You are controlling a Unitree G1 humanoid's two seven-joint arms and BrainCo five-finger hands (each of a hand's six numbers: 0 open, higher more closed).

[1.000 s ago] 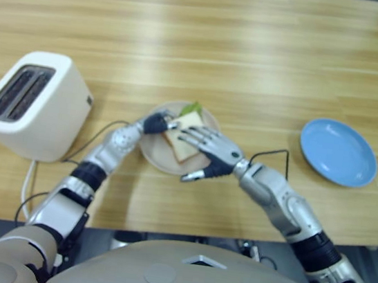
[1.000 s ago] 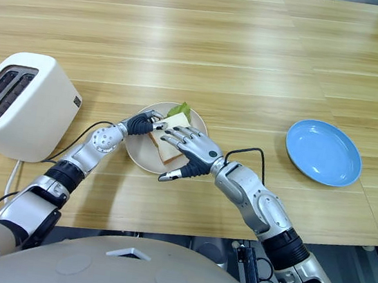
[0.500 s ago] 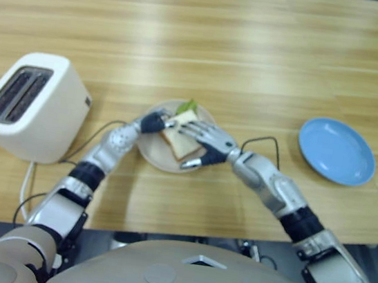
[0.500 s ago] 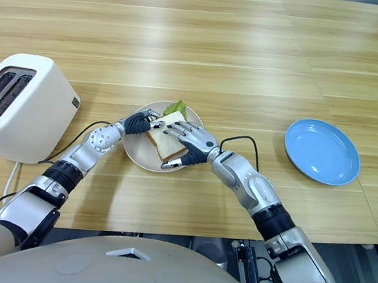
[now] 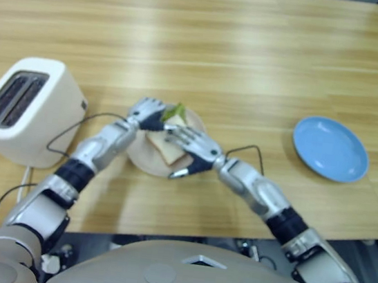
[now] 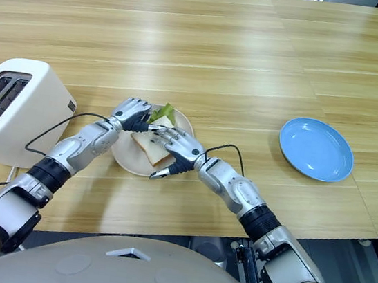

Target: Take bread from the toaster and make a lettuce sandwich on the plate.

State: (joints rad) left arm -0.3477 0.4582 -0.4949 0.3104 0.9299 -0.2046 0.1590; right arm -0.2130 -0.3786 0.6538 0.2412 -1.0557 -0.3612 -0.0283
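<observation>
- The whole view has shifted since a second ago. The white box-shaped toaster [image 6: 9,107] and the round blue plate [image 6: 315,149] therefore sit elsewhere in the frame without having moved on the long wooden table [image 6: 221,55].
- The left hand [image 6: 131,113] now lies a little farther along the far left rim of the round beige plate [image 6: 125,163] than a second ago. Its silver back is turned more upward, and it is just beside the green lettuce leaf [image 6: 162,112].
- The right hand [image 6: 175,148] keeps its place over the square slice of pale bread [image 6: 148,147]. It is released, with fingers [image 6: 165,135] spread flat across the slice's right part and holding nothing.
- The bread lies on the beige plate between the two hands, with the lettuce at its far edge. The toaster stands well apart to the left and the blue plate well apart to the right.
- The left hand grips neither the leaf nor the bread.
- The right hand covers much of the slice, and only a tip of the leaf shows. How far the leaf reaches under the bread, and whether a second slice lies beneath, cannot be made out.
- The toaster's slots are dark, so their contents cannot be made out.
- A thin black cable [image 6: 233,149] loops on the table beside the right wrist.
- The right arm is cut off by the lower edge.
</observation>
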